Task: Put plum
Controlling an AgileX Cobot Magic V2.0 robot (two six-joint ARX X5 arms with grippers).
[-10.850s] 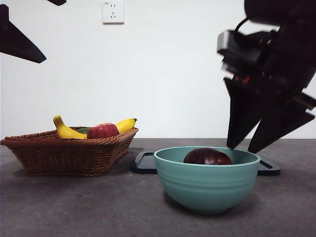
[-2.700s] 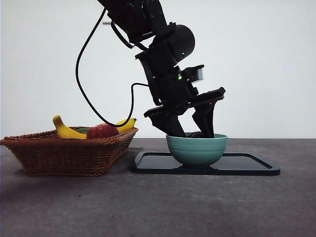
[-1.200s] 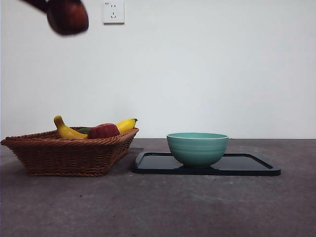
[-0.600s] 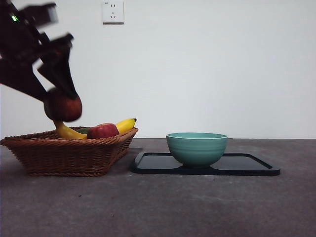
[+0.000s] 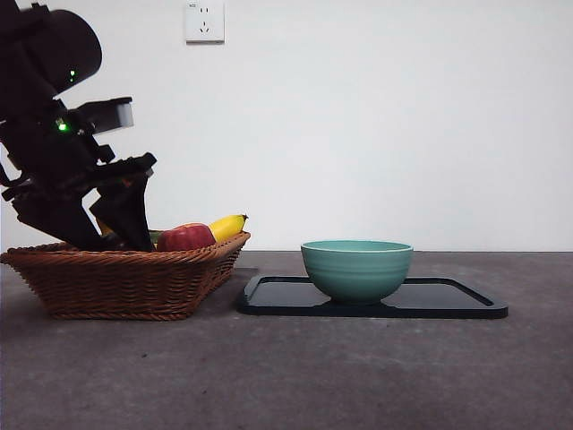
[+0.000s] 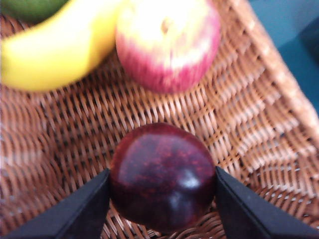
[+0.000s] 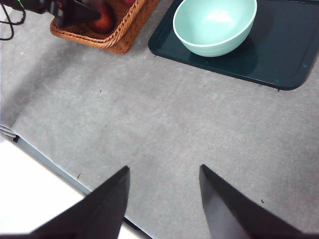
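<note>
The dark maroon plum [image 6: 162,177] sits between the two black jaws of my left gripper [image 6: 162,196], which is shut on it, low over the wicker floor of the basket [image 6: 249,114]. In the front view the left gripper [image 5: 107,235] reaches down into the left half of the basket [image 5: 125,279], and the plum is hidden behind the rim and jaws. The right gripper [image 7: 162,172] hangs open high above the bare table, holding nothing.
A red apple [image 5: 185,238] [image 6: 167,45], a yellow banana [image 5: 228,226] [image 6: 55,50] and a green fruit [image 6: 30,7] also lie in the basket. To its right an empty teal bowl [image 5: 356,269] [image 7: 214,25] stands on a dark tray [image 5: 448,300] [image 7: 284,55].
The left gripper has come down from above the basket's left side into the basket, carrying the plum. The plum has dropped out of the front view behind the rim.
</note>
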